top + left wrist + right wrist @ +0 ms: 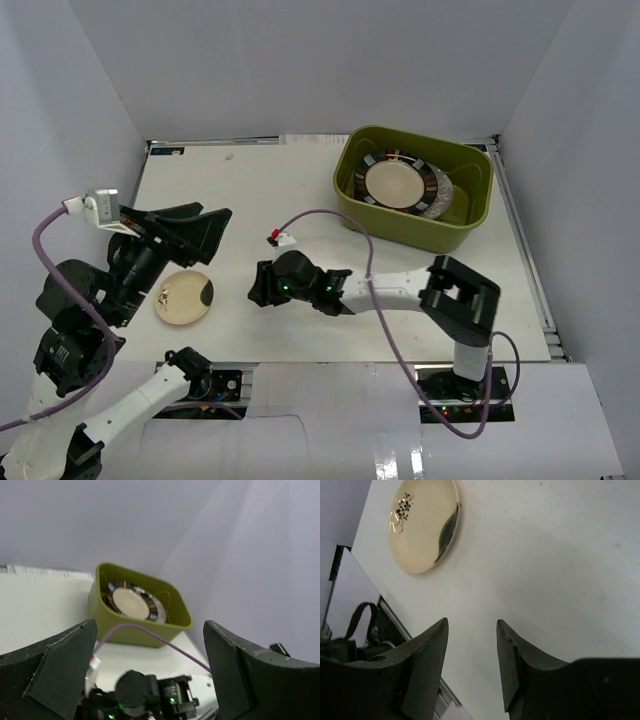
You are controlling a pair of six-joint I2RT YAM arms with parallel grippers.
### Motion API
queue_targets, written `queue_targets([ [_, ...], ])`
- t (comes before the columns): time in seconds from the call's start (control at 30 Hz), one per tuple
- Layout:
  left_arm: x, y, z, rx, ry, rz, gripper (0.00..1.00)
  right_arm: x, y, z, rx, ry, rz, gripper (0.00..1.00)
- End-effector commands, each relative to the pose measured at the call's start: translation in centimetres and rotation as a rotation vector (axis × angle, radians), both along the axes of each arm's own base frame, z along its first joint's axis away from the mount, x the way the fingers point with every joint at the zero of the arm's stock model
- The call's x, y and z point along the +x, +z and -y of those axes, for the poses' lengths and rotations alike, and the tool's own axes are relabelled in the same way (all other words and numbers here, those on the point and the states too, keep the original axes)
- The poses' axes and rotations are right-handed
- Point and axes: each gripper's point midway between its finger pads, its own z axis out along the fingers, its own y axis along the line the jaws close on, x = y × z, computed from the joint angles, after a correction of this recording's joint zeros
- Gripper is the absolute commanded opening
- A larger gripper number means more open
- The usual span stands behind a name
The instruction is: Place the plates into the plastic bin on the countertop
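A small cream plate (183, 297) lies flat on the white countertop (300, 180) near its front left; it also shows in the right wrist view (422, 525). The olive-green plastic bin (470, 215) stands at the back right and holds stacked plates, a black-rimmed beige plate (393, 183) on top. The bin (125, 630) and that plate (131, 602) show in the left wrist view. My left gripper (195, 230) is open and empty, raised above the cream plate. My right gripper (256, 288) is open and empty, low, just right of the cream plate, apart from it (472, 621).
A purple cable (330, 215) arcs over the countertop from the right arm's wrist towards the bin. The front edge of the table (395, 615) runs close to the right gripper. White walls enclose the table on three sides.
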Motion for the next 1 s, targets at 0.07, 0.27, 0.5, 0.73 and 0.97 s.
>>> queue_targets([
  [0.07,-0.4,-7.8,3.0,0.106,-0.147,-0.186,0.98,1.5,0.6,-8.2,0.14,0.004,-0.041,0.51],
  [0.27,-1.6,-11.7,4.0,0.161,-0.233,-0.209,0.98,1.4,-4.0,-12.9,0.113,0.037,-0.149,0.56],
  [0.5,-1.4,-12.2,3.1,0.2,-0.194,-0.164,0.98,1.6,-6.9,-15.8,0.116,0.038,-0.224,0.51],
  [0.73,-1.3,-11.2,2.5,0.22,-0.161,-0.119,0.98,2.9,-3.6,-15.3,0.206,0.0,-0.213,0.08],
  [0.97,-3.1,-6.1,2.8,0.18,-0.231,-0.019,0.98,9.1,9.7,-4.8,0.287,-0.175,0.111,0.08],
])
